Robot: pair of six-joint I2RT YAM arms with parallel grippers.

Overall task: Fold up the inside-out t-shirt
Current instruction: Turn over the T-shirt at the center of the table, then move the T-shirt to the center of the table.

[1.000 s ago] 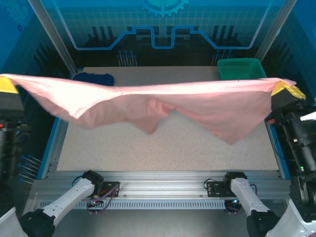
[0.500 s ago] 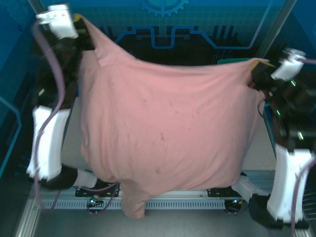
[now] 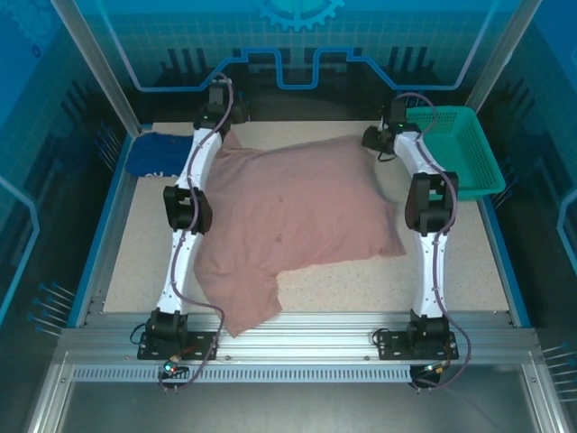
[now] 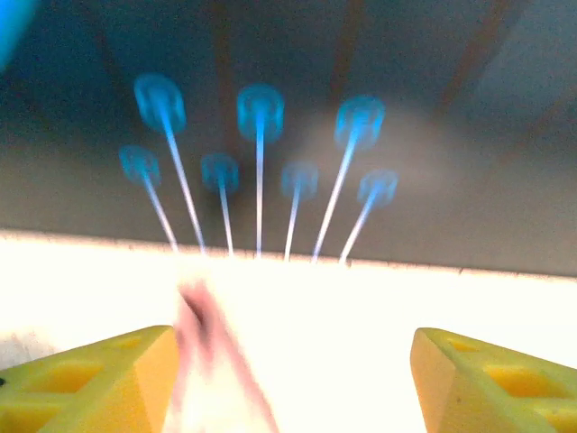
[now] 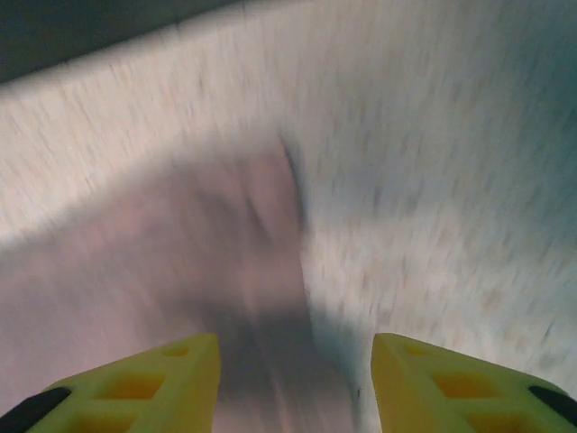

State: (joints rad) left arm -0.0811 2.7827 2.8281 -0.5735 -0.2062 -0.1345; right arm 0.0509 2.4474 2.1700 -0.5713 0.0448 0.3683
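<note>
Inside the blue-walled cell, the inside-out t-shirt (image 3: pixel 297 207) lies spread on the speckled table (image 3: pixel 451 271), one end reaching the near edge. The top view adds a dark blue garment (image 3: pixel 158 155) and a green basket (image 3: pixel 442 111). The blurred wrist views show the left gripper (image 4: pixel 293 347) and right gripper (image 5: pixel 296 347) with fingers apart, clamping nothing, pink cloth below.
</note>
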